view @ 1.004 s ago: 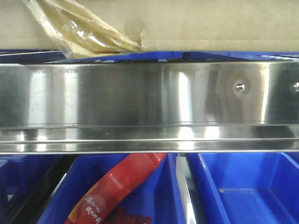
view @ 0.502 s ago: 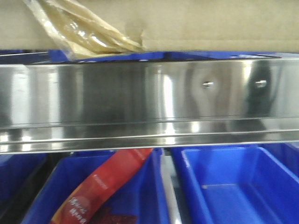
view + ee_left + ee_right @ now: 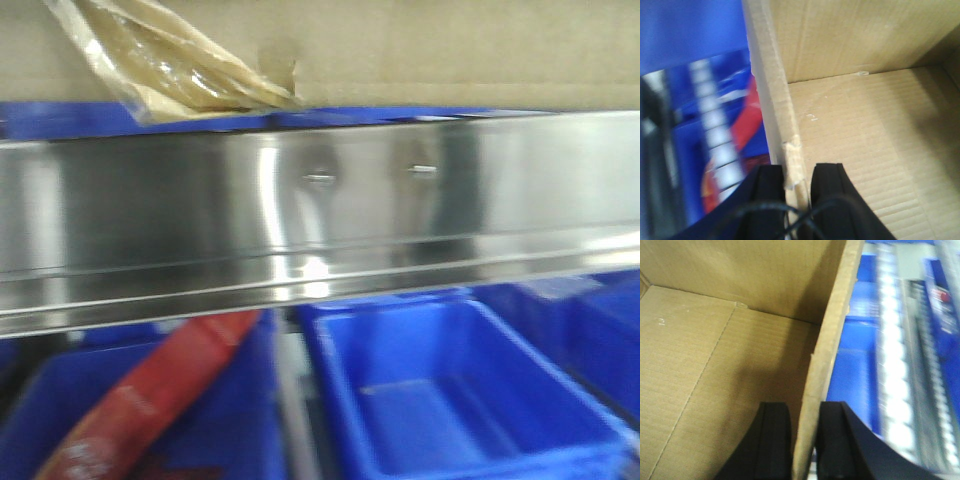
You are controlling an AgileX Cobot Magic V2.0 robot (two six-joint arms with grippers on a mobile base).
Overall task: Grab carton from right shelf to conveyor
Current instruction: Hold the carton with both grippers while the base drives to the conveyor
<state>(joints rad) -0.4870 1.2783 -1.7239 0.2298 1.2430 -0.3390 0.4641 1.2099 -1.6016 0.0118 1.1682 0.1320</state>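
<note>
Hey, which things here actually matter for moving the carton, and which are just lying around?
Job: carton, its side walls pinched by the left gripper and right gripper; right shelf with its steel rail.
Lying about: blue bins; red packet in one.

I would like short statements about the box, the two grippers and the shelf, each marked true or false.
1. The left gripper clamps a side wall of the brown corrugated cardboard carton. True.
2. The right gripper hangs free of the carton. False: it clamps a wall too.
3. The carton is full of goods. False: its visible inside is bare.
4. A long red packet lies in a blue plastic bin below the shiny steel rail. True.
5. No tape shows on the carton. False: yellowish clear tape peels from its bottom edge.
</note>
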